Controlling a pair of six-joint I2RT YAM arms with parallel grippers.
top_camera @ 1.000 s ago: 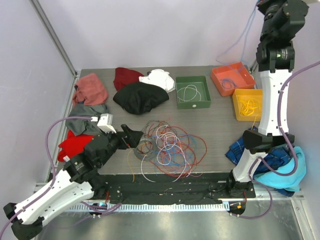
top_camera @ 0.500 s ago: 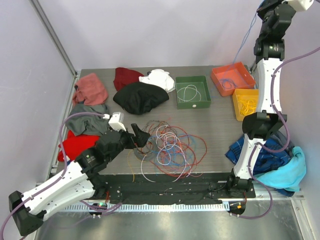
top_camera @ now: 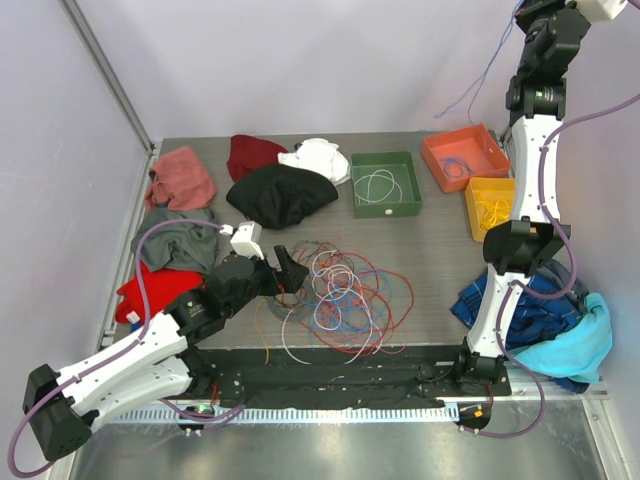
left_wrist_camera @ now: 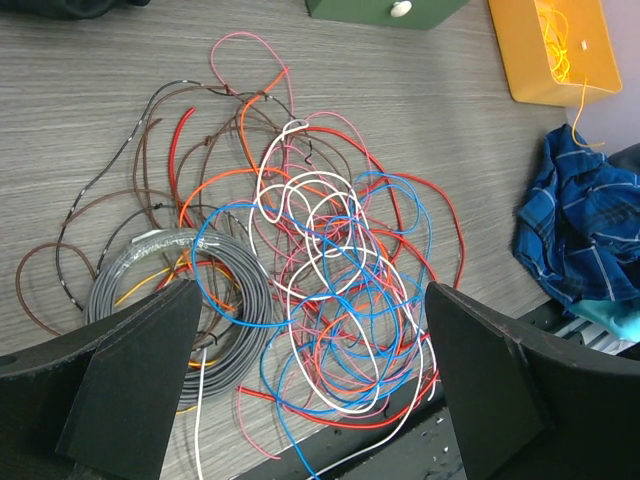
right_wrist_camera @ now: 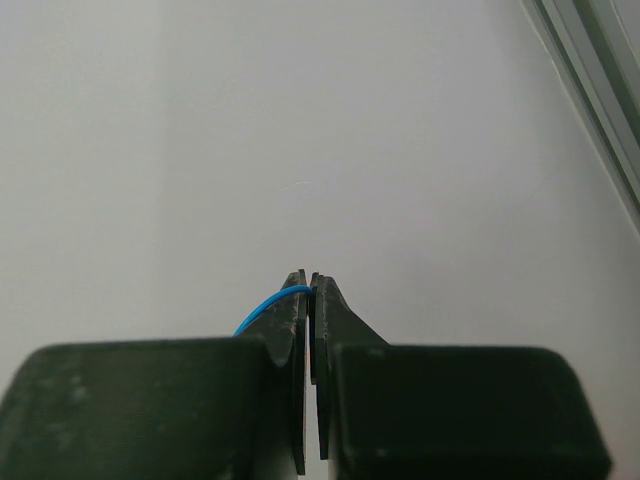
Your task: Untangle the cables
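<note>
Left wrist view shows us the cables (left_wrist_camera: 320, 290) heaped in a loose, many-coloured tangle on the desk (left_wrist_camera: 100, 60), framed between the left fingers (top_camera: 290, 268), which stand spread wide and grip nothing. Our right fingers (right_wrist_camera: 311, 290) are pressed together, raised high over the far right corner, pinching one blue cable (right_wrist_camera: 268, 306) that hangs down from them.

You've got bright, even light here, just soft shadows on the table (top_camera: 440, 250). In your right wrist view the near fingers (right_wrist_camera: 150, 400) look soft, dark against a washed-out wall (right_wrist_camera: 300, 120).
</note>
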